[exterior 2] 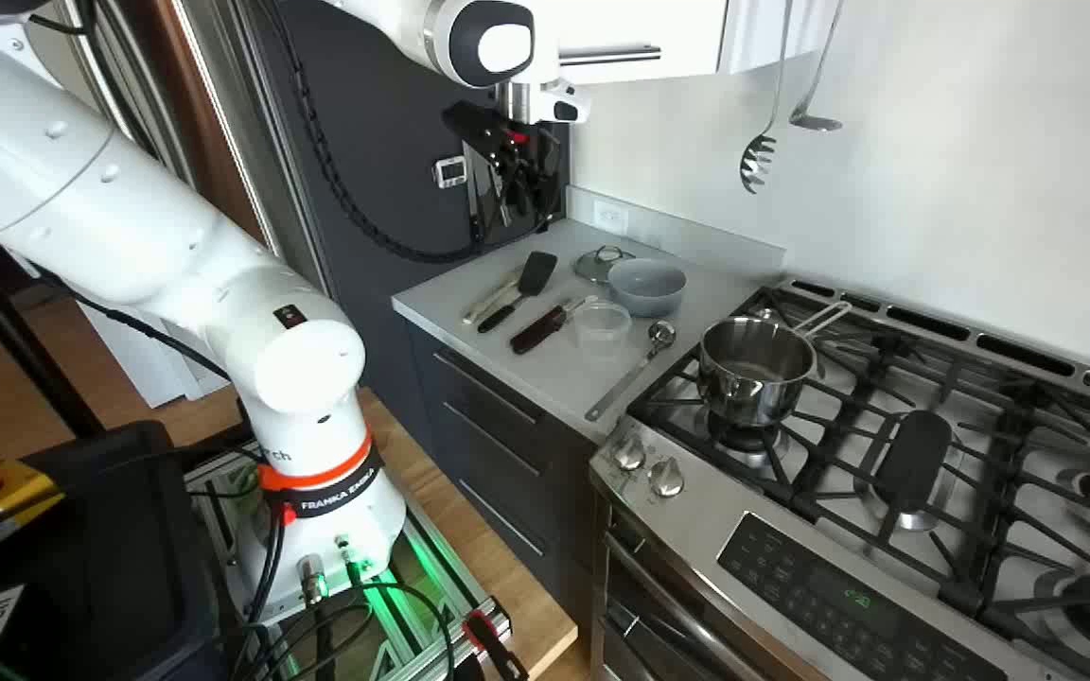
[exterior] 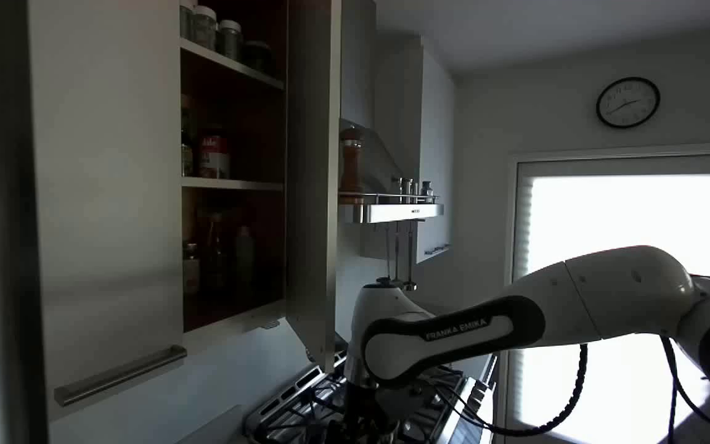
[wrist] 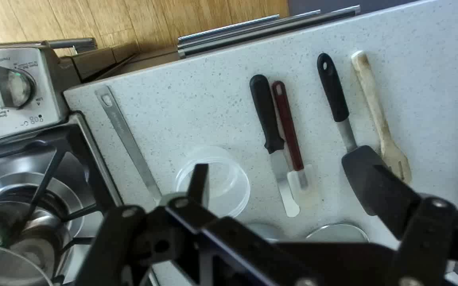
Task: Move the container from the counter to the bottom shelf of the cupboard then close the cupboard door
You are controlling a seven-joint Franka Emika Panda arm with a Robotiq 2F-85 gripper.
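Observation:
The container is a clear round plastic tub (exterior 2: 602, 326) on the pale counter (exterior 2: 559, 386); it also shows in the wrist view (wrist: 231, 190), partly behind a finger. My gripper (wrist: 294, 190) is open and empty, pointing down above the counter. In an exterior view the gripper (exterior 2: 518, 210) is high over the counter's far end, apart from the container. The cupboard (exterior: 232, 185) stands open with a dark brown inside. Its bottom shelf (exterior: 228, 311) holds dark bottles and a white-labelled one. The cupboard door (exterior: 310, 185) is swung open.
A grey bowl (exterior 2: 647, 288), glass lid (exterior 2: 602, 263), ladle (exterior 2: 630, 374), black spatula (exterior 2: 534, 274) and red-handled spatula (wrist: 288, 123) lie around the container. A steel pot (exterior 2: 755, 369) stands on the hob (exterior 2: 886, 416). A closed panel (exterior: 108, 185) is left of the opening.

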